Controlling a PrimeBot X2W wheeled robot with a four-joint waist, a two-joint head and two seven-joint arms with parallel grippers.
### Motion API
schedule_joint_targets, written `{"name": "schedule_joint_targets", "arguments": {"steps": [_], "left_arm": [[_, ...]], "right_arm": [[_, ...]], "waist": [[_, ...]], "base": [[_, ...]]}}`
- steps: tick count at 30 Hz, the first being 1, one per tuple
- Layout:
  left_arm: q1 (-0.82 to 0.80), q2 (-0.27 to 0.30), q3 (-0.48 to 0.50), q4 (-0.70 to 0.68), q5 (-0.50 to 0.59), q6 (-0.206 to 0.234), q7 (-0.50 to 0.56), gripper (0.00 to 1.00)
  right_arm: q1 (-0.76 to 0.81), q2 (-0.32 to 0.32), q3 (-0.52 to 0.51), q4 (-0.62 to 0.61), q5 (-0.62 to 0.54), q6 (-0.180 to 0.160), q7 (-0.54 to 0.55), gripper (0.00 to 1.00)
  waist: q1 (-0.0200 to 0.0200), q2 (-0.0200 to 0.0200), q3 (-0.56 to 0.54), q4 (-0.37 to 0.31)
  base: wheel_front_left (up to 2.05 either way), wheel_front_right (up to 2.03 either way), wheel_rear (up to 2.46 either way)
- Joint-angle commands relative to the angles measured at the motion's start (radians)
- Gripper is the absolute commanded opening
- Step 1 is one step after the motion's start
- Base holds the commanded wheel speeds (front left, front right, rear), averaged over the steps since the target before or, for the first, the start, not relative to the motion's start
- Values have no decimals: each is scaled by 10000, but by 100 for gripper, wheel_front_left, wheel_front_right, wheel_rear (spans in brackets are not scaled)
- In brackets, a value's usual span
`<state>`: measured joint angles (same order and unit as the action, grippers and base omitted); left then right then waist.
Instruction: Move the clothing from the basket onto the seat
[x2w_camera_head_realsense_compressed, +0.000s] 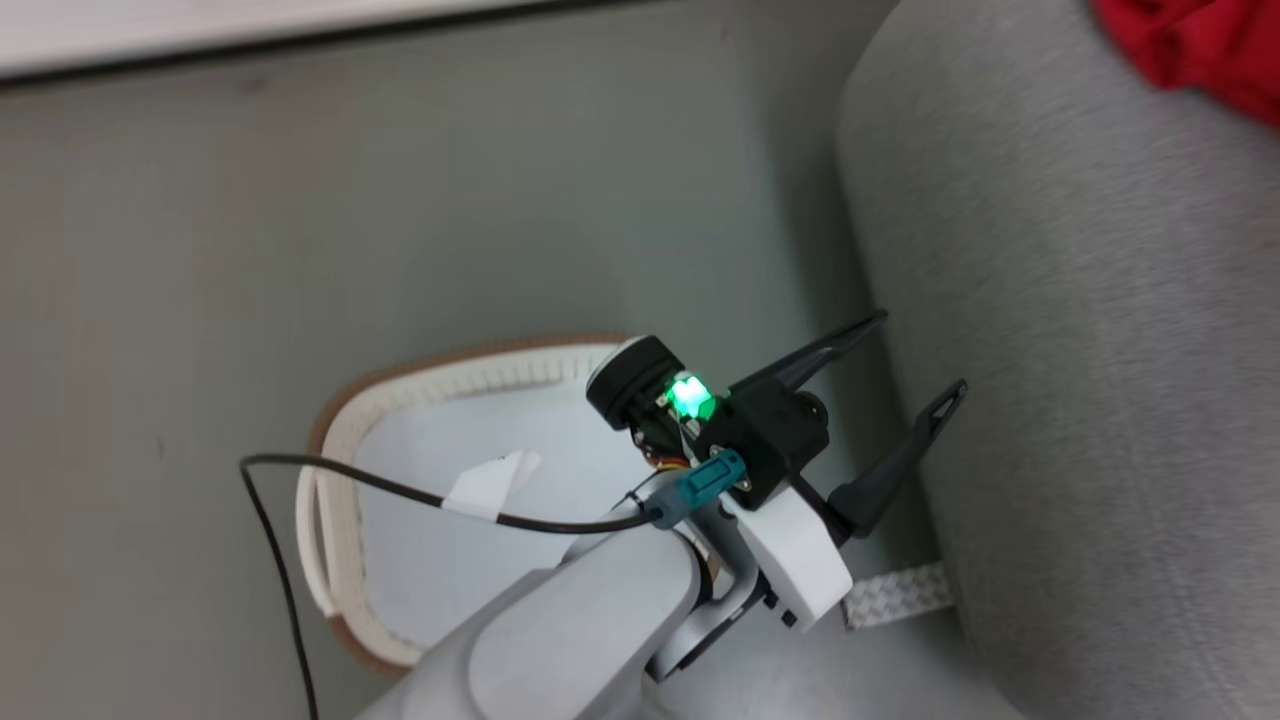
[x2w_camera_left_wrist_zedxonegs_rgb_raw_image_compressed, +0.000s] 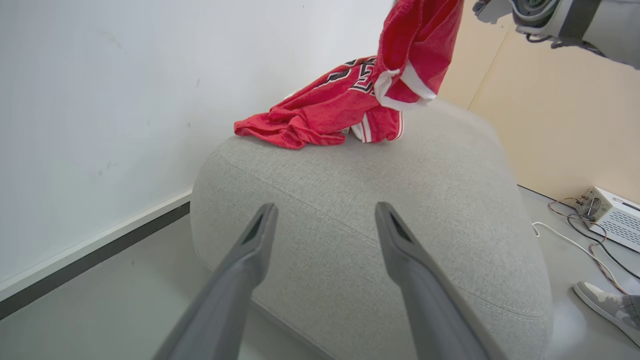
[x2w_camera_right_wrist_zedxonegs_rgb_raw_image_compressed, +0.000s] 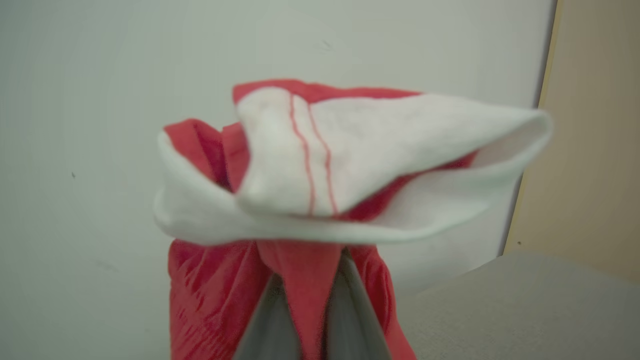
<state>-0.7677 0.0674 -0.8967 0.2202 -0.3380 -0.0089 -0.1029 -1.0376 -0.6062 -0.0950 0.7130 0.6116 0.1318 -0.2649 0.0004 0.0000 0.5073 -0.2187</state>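
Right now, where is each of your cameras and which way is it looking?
Head view: on my head, looking down at the basket and the seat; my left forearm and open left fingers show.
Left wrist view: on my left wrist, looking along the left fingers across the seat at the jersey lying there.
Right wrist view: on my right wrist, facing the wall; right fingers shut on the shorts.
Shared: both wrist views show the shorts and the seat.

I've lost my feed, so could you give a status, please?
Left gripper open, empty. Right gripper shut on shorts, hanging over seat. Jersey on seat. Person's shoe beside seat.
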Motion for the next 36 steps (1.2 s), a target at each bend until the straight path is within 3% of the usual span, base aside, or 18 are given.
{"name": "schedule_joint_targets", "arguments": {"steps": [1, 9, 10, 11, 15, 21, 28, 36], "left_arm": [[-238, 62, 28, -91, 73, -15, 6, 100], [-720, -15, -20, -323, 227, 63, -183, 100], [-751, -21, -27, -302, 236, 79, -211, 100], [-766, -27, -27, -285, 239, 89, -254, 100], [-655, 5, 40, -189, 98, 194, -467, 100], [-107, 298, 355, 29, -327, 380, -760, 100], [892, 689, 783, 153, -736, 837, -1133, 100], [2192, 1084, 1423, 508, -1174, 1389, -1475, 100]], "right_arm": [[-353, -101, -250, 461, -349, -22, 10, 0], [-1238, 76, -2112, 2372, -2114, -22, 10, 0], [-1203, 171, -2430, 2458, -2413, -22, 8, 20], [-1107, 261, -2756, 2494, -2701, -22, 7, 100], [-526, 832, -3899, 1985, -3902, -22, 7, 100], [1014, 1982, -4322, 573, -5001, -22, 8, 100], [3382, 2828, -3614, -1234, -5354, -23, 10, 100], [5874, 3313, -2667, -3340, -5824, -23, 10, 100]], "waist": [[-4, 0, 1522, 857], [-4, 0, 2431, 1327], [-4, 0, 2443, 1342], [-4, 0, 2429, 1336], [-4, 0, 2075, 1160], [-4, 0, 974, 636], [-4, 0, -696, 305], [-4, 0, -2467, 699]], "base": [[0, 0, 0], [0, 0, 0], [0, 0, 0], [0, 0, 0], [0, 0, 0], [0, 0, 0], [0, 0, 0], [0, 0, 0]]}}
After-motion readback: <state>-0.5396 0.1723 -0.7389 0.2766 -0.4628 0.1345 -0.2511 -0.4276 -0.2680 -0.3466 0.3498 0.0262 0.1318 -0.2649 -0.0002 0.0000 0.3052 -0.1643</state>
